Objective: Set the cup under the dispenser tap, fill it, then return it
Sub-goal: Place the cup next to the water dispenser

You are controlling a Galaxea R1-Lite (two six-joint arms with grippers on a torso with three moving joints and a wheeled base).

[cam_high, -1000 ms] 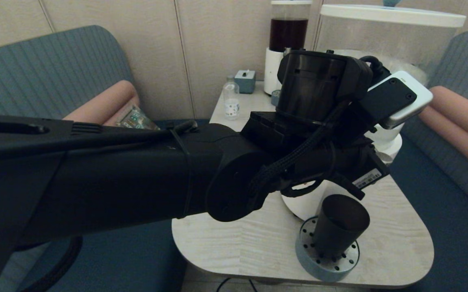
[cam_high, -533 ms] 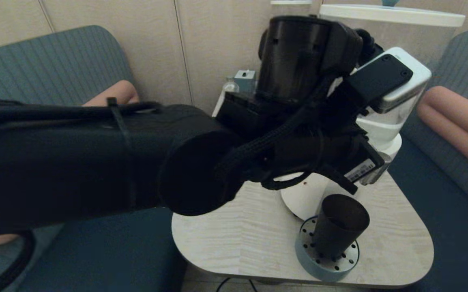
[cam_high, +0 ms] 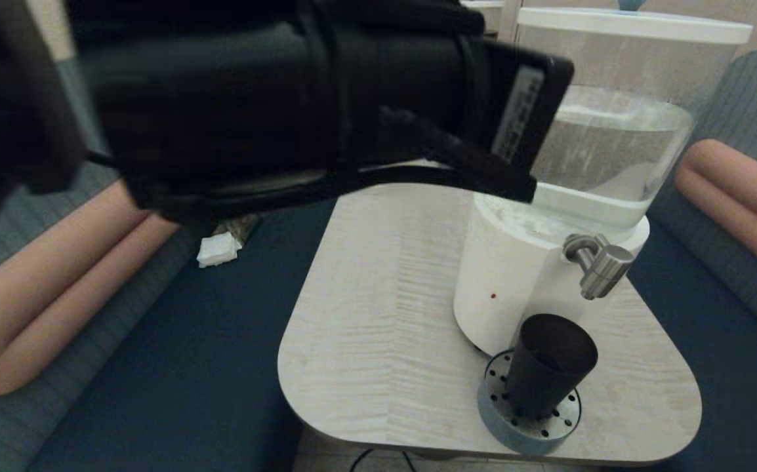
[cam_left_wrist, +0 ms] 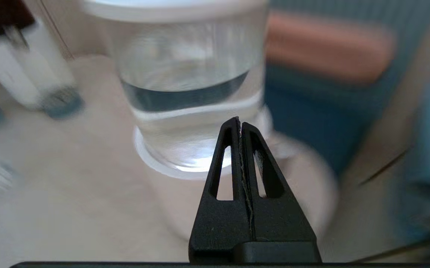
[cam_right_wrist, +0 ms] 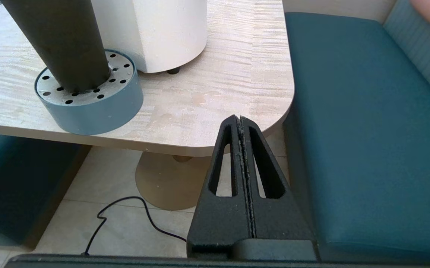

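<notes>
The dark tapered cup [cam_high: 548,366] stands upright on a round grey-blue perforated drip base [cam_high: 528,431] at the table's front right, just below and in front of the brushed-steel dispenser tap [cam_high: 598,263]. That tap juts from the white-based dispenser [cam_high: 510,288] with its clear water tank [cam_high: 605,141]. My left arm fills the upper left of the head view, raised well above the table. My left gripper [cam_left_wrist: 240,123] is shut and empty, facing the water tank [cam_left_wrist: 189,78]. My right gripper [cam_right_wrist: 240,120] is shut and empty, low beside the table's front right corner, right of the cup [cam_right_wrist: 60,41].
A light wood table [cam_high: 378,314] with rounded corners carries everything. Teal bench seats [cam_high: 175,367] flank it, with pink bolster cushions [cam_high: 44,288] along the backs. A small white object [cam_high: 220,249] lies on the left seat. A black cable [cam_right_wrist: 125,214] runs on the floor under the table.
My left arm has lifted up and swung back to the left, away from the dispenser, uncovering the tap and the tank. The cup has stayed on the drip base.
</notes>
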